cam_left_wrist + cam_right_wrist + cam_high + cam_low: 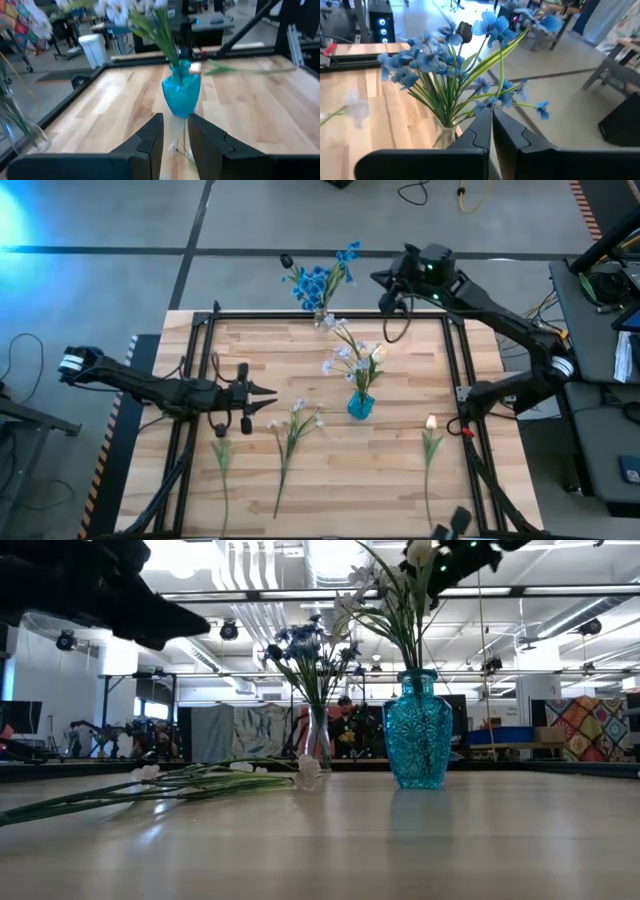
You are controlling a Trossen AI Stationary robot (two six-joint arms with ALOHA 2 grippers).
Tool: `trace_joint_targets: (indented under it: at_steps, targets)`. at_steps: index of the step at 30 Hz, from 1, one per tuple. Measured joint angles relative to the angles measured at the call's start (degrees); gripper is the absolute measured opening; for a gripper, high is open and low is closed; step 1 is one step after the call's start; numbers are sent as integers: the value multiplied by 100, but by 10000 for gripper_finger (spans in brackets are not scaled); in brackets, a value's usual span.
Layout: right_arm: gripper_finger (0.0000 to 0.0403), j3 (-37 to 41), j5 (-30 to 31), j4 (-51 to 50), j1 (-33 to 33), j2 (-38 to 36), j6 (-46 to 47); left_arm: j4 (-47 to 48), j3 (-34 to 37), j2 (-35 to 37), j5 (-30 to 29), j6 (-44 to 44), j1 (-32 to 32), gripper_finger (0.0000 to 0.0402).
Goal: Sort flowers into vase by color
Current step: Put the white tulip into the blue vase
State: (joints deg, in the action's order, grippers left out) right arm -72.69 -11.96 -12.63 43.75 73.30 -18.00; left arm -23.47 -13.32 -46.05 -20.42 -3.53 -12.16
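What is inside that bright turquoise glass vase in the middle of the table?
The turquoise patterned glass vase holds pale white-pink flower sprays on green stems, fanning out above its neck. The lower stem ends are hidden by the coloured, textured glass, and whether there is water inside cannot be told.

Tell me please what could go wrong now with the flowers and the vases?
1. The right claw is shut beside the blue flowers in the clear vase, which stands at the table's far edge; a snagged stem might tip it off.
2. The left claw points at the turquoise vase; moving forward could knock it.
3. Three stems still lie on the table, so sorting is unfinished.
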Motion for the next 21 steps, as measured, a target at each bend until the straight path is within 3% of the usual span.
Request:
trace_joint_targets:
  at_steps: [13, 21]
  targets:
    - [9, 2596, 30, 1158, -57, -1256, 507, -446, -7, -1056, 6, 680, 0, 75]
    - [9, 3012, 1061, -351, -544, -2029, 1329, -681, -6, -1347, 6, 858, 1, 75]
